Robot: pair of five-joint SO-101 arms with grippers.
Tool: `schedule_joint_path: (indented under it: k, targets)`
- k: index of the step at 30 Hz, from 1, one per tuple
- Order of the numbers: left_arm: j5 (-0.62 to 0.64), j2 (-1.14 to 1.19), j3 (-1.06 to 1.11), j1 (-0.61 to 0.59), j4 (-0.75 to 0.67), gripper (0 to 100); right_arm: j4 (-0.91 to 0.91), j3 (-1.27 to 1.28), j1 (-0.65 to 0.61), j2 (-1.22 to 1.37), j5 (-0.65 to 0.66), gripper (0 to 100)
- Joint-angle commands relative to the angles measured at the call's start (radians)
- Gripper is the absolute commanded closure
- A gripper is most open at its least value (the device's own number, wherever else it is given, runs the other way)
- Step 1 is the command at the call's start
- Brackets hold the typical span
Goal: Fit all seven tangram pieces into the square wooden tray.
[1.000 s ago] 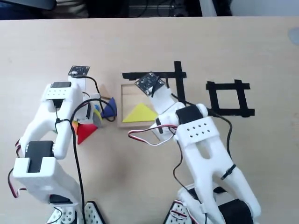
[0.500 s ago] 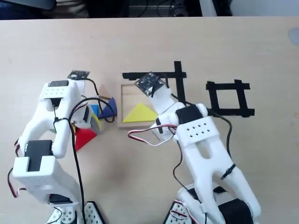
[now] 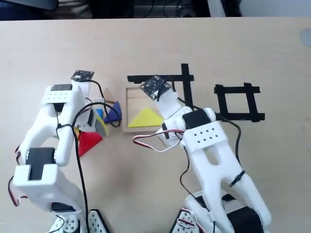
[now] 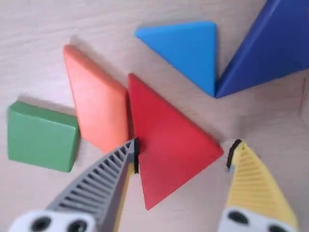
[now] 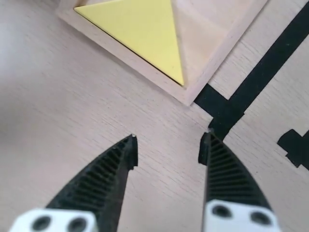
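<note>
At the near edge of the table [image 3: 146, 43] both arms have their bases. The left one leans forward with the wrist bent down over the loose pieces. The left claw [image 4: 184, 152] is open and stands low around the red triangle [image 4: 166, 133], which lies flat on the table, on the left-edge side of the tray [image 3: 128, 97]. The grey finger [image 4: 116, 169] is at the seam where the red piece touches the orange piece [image 4: 96, 113]. The yellow finger [image 4: 251, 179] is just beside a sharp corner of the red piece.

I judge the step to be the picking of this triangle. To do it well, the grey finger should go into the seam and not onto the orange piece. The yellow finger should press on a straight side, because on a corner the piece may turn or slip. A small turn of the wrist before closing seems wise.

Beside the orange piece lies a green square [image 4: 42, 135]. Farther off are a light blue triangle [image 4: 188, 50] and a dark blue triangle [image 4: 270, 43], touching each other.

The right arm reaches from the near edge over the tray, about mid-table. The right claw [image 5: 169, 144] hangs open and empty above bare wood, just beside a tray corner. Only the yellow triangle [image 5: 140, 29] is in the tray, so six pieces are left. Black tape [image 3: 238, 90] marks the table toward the right edge.
</note>
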Motion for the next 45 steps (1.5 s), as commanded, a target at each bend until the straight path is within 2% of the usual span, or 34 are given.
schedule_joint_path:
  k: [1,9,14,21,27,34,39,42,45]
  targets:
    - [-0.006,0.048,-0.041,0.012,-0.008,69,-0.012,-0.038,-0.012,0.002,0.009,77.3]
    - [-0.014,0.123,-0.15,-0.027,0.081,69,-0.014,-0.038,-0.025,0.004,0.009,77.3]
    - [-0.015,0.115,-0.143,-0.01,0.083,69,-0.014,-0.016,-0.077,0.001,0.009,77.3]
    - [-0.043,0.124,-0.124,0.004,0.074,69,-0.014,-0.016,-0.078,0.001,0.009,77.3]
    - [-0.049,0.126,-0.119,0.01,0.046,79,-0.014,-0.016,-0.078,0.001,0.009,77.3]
    - [-0.051,0.126,-0.117,0.01,0.038,80,-0.014,-0.016,-0.077,0.002,0.009,77.3]
    - [-0.101,0.118,-0.124,0.012,0.046,80,-0.014,-0.016,-0.077,0.002,0.009,77.3]
    - [-0.104,0.1,-0.14,0.008,0.061,78,-0.014,-0.016,-0.077,0.002,0.009,77.3]
    - [-0.144,0.054,-0.166,0.002,0.143,68,-0.014,-0.016,-0.077,0.002,0.009,77.3]
